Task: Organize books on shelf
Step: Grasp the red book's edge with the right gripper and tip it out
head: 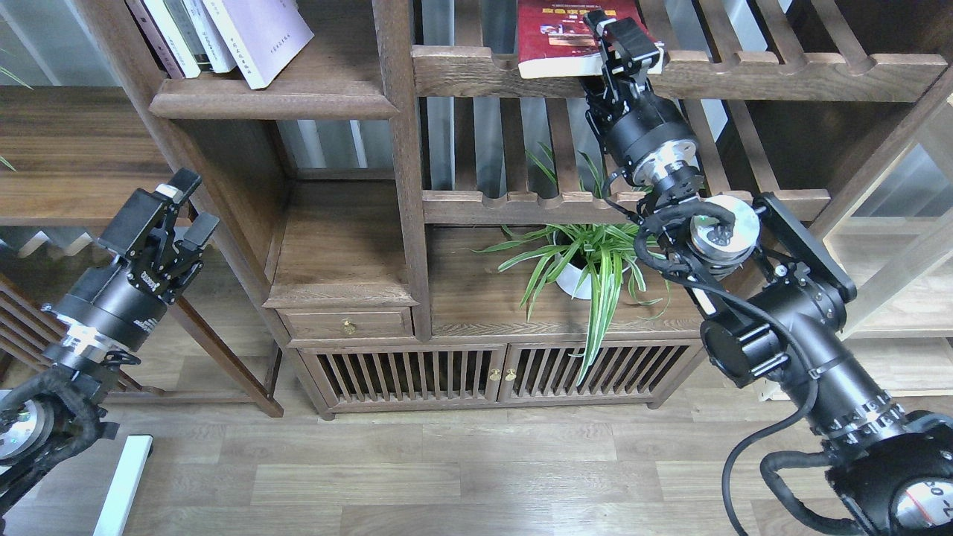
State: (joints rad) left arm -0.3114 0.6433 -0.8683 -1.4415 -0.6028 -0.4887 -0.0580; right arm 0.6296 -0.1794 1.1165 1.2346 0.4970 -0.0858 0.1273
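A red book (555, 33) lies flat on the upper slatted shelf, its front edge sticking out over the notched rail. My right gripper (612, 33) is raised to the book's right front corner and is open, one finger on each side of that corner. Upper left, the solid dark-brown shelf (272, 100) carries a thick lavender-white book (260, 33) leaning left against thinner white books (179, 37). My left gripper (179, 212) hangs open and empty, low at the left, well below that shelf.
A potted spider plant (588, 260) stands on the cabinet top under my right forearm. A thick upright post (402, 149) divides the two shelf bays. A lower slatted rail (521, 205) and a small drawer (346, 324) lie below. A wooden side table (74, 156) is behind my left arm.
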